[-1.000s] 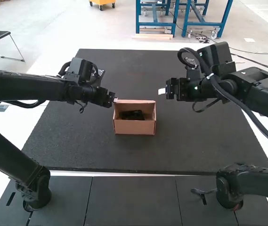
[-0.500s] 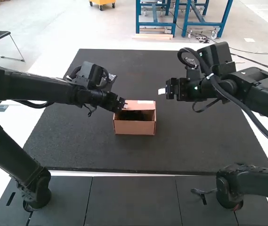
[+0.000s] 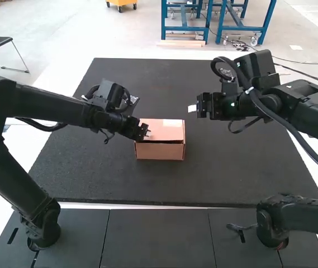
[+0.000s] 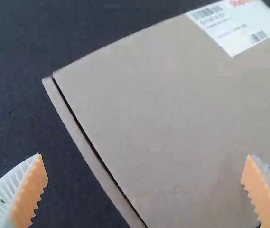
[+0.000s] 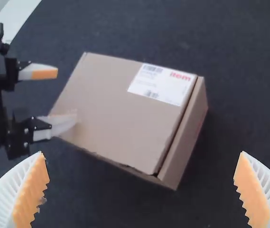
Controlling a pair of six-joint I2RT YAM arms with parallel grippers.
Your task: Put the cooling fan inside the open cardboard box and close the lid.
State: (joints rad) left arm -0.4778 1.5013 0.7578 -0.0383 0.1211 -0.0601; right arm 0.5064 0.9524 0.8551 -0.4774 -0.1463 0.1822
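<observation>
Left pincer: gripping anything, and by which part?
Nothing held. Left pincer is open, spread over the box lid; right pincer is open, apart from the box.

matt brown cardboard box (image 3: 160, 139), smooth white paper label (image 5: 159, 84), black worktop mat (image 3: 231, 167) coarse and grainy, left claw (image 4: 142, 187) ribbed white plastic, orange pads (image 4: 30, 187) probably rubber

A plain brown cardboard box (image 3: 160, 139), its white label (image 5: 161, 84) printed in red and grey, is pictured on a black mat (image 3: 231, 167). White ribbed fingers (image 5: 28, 190) of the right gripper (image 3: 192, 108) are faced with orange, saw-toothed pads; the arms (image 3: 47, 103) are finished in black.
</observation>
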